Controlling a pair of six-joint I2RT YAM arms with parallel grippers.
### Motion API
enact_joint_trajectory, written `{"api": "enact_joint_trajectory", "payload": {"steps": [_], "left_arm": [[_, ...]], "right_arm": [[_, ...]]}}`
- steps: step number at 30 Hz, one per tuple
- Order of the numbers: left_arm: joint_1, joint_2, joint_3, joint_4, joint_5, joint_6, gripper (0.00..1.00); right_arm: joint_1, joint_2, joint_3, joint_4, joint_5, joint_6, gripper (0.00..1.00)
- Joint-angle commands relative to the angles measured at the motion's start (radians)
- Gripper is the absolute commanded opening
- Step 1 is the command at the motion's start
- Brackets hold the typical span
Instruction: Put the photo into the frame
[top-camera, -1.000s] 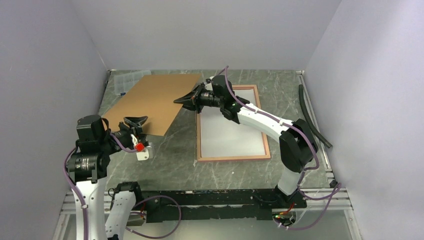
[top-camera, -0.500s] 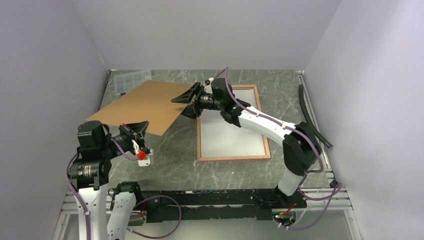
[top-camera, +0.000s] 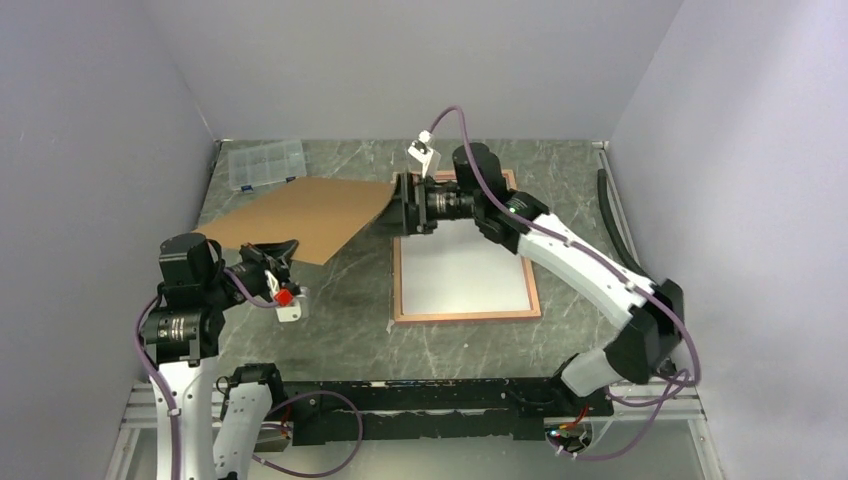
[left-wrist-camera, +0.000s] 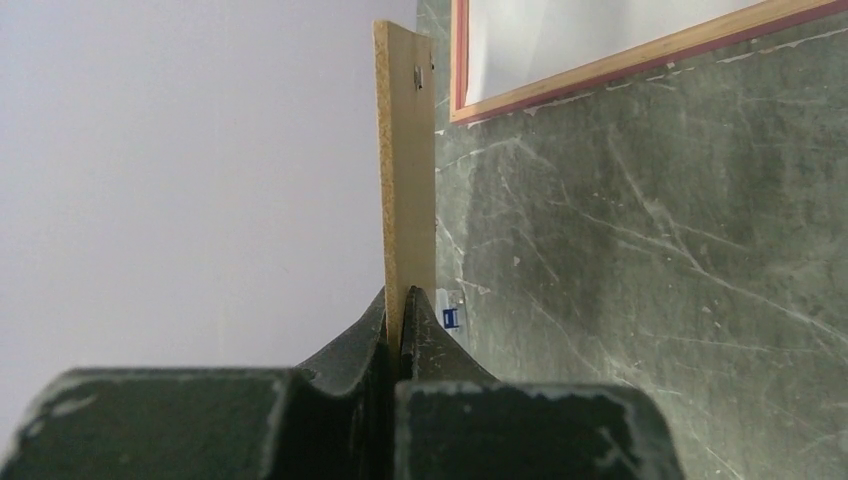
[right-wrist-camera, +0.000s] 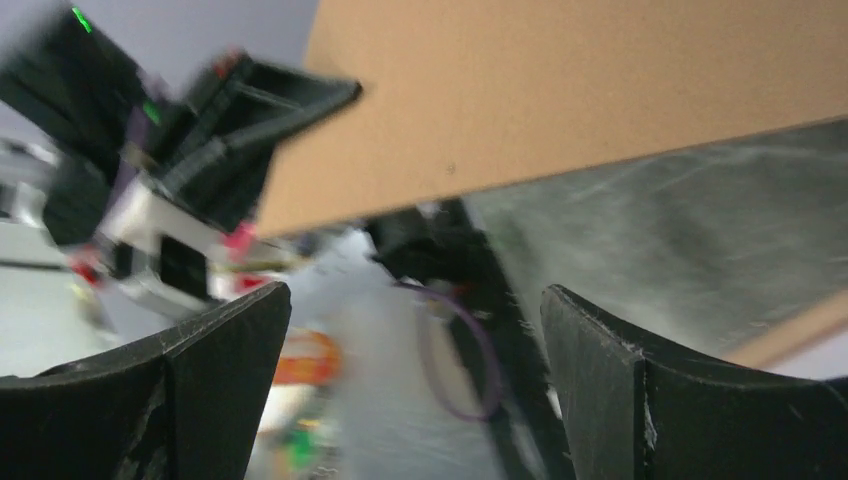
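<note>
The frame (top-camera: 465, 317) lies flat on the table, tan side up, at centre right. A white rectangle (top-camera: 460, 265) fills it; it looks like the photo with its plain back up. The brown backing board (top-camera: 300, 215) hangs tilted over the table to the left of the frame. My left gripper (top-camera: 272, 247) is shut on the board's near edge; in the left wrist view the board (left-wrist-camera: 405, 150) stands edge-on between the jaws (left-wrist-camera: 402, 300). My right gripper (top-camera: 405, 205) is open beside the board's right corner and holds nothing (right-wrist-camera: 415, 340).
A clear plastic organiser box (top-camera: 265, 163) sits at the back left, partly behind the board. A black hose (top-camera: 625, 235) runs along the right edge by a metal rail. Grey walls close in on three sides.
My right gripper opened, let go of the board's right corner and drew back to the right. My left gripper shut on the board's near edge. The board sank lower.
</note>
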Motion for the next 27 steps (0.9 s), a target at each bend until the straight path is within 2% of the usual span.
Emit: {"api": "enact_joint_trajectory", "payload": {"steps": [1, 4, 7, 11, 15, 20, 27], "left_arm": [[-0.001, -0.002, 0.094, 0.037, 0.070, 0.052, 0.03], [-0.001, 0.014, 0.126, -0.029, 0.093, 0.090, 0.03], [-0.001, 0.012, 0.133, -0.049, 0.115, 0.125, 0.02], [-0.002, 0.011, 0.143, -0.057, 0.132, 0.149, 0.03], [-0.002, 0.023, 0.159, -0.079, 0.124, 0.159, 0.03], [-0.002, 0.006, 0.142, -0.090, 0.134, 0.198, 0.03], [-0.001, 0.011, 0.160, -0.140, 0.154, 0.257, 0.03]], "right_arm": [[0.039, -0.151, 0.018, -0.345, 0.205, -0.738, 1.00], [0.046, -0.239, -0.087, -0.279, 0.336, -1.011, 1.00], [0.049, -0.284, -0.177, -0.169, 0.386, -1.224, 1.00], [0.076, -0.269, -0.196, -0.133, 0.400, -1.393, 1.00], [0.142, -0.272, -0.262, -0.024, 0.511, -1.515, 0.98], [0.194, -0.242, -0.275, 0.066, 0.574, -1.584, 0.93], [0.224, -0.168, -0.222, 0.122, 0.582, -1.627, 0.87]]}}
